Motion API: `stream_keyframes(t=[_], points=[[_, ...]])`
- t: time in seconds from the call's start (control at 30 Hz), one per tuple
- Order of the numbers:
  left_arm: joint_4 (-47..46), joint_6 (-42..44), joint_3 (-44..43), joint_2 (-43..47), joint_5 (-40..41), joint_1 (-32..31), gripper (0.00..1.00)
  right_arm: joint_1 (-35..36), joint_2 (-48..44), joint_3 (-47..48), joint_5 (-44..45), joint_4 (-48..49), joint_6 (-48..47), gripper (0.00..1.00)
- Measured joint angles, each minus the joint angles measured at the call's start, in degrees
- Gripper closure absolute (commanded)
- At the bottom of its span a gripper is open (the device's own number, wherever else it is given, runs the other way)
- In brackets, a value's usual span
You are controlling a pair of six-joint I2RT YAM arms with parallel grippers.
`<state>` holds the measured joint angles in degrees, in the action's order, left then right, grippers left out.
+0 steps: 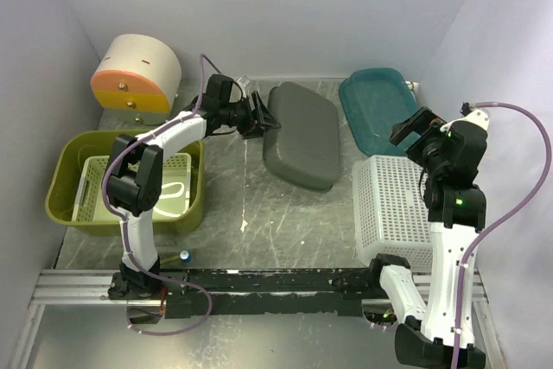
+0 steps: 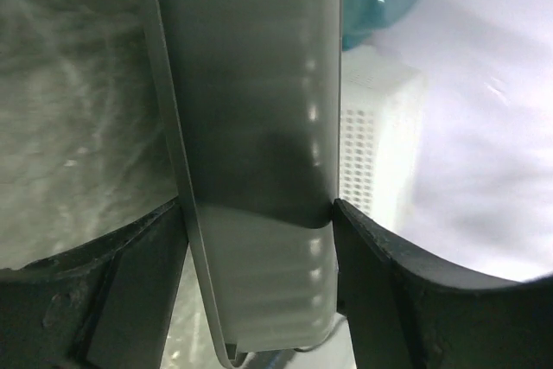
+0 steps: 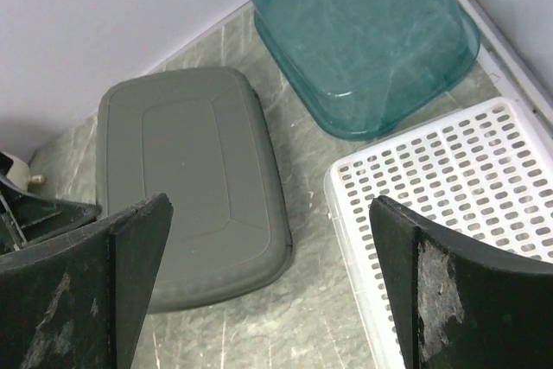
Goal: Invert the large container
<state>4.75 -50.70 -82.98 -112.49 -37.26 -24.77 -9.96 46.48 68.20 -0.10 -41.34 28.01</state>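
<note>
The large container (image 1: pixel 301 136), grey-green and glossy, is bottom-up but tilted, its left side raised off the table (image 1: pixel 259 213), just past the centre toward 12 o'clock, its flat base facing the ceiling. The left gripper (image 1: pixel 262 117) meets it at its 10 o'clock corner. In the left wrist view the fingers (image 2: pixel 138 291) flank the container's wall, which fills the gap between them, and I cannot tell whether they pinch it or only stand beside it. The right gripper (image 3: pixel 270 205) hovers at the container's 3 o'clock with its jaws spread wide and nothing between them. A teal bin (image 1: pixel 376 105) sits at 2 o'clock of the container, a white slotted basket (image 1: pixel 393 205) at 4 o'clock, and an olive tub (image 1: pixel 65 179) at 8 o'clock.
</note>
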Motion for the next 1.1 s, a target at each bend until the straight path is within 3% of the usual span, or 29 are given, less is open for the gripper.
stream_keyframes(t=[0.27,0.4,0.47,0.63,0.77,0.9,1.1], points=[[16.11,13.84,-7.61,0.98,12.57,-0.02,0.06,0.00,3.58,-6.03,-11.58,3.34,-2.16,0.00],[20.72,18.64,-10.10,1.57,17.03,-0.52,0.04,1.79,5.14,-12.00,-17.27,6.34,-1.86,0.00],[22.86,20.59,-11.43,1.68,19.19,-1.18,0.04,6.62,6.08,-14.38,-16.35,7.34,-1.11,0.00],[27.12,24.20,-14.12,3.08,24.74,-3.98,0.04,29.51,11.69,-17.03,-9.11,11.41,2.43,0.00],[29.99,26.14,-14.23,8.87,29.66,-6.19,0.04,45.05,21.66,-17.90,-3.74,16.87,5.79,0.00],[31.80,27.36,-13.86,17.75,34.51,-6.56,0.00,50.66,31.89,-18.93,-1.57,20.85,7.15,0.00],[34.51,28.20,-10.51,29.07,41.44,-6.08,0.00,50.38,45.20,-15.98,3.39,22.91,6.16,0.00]])
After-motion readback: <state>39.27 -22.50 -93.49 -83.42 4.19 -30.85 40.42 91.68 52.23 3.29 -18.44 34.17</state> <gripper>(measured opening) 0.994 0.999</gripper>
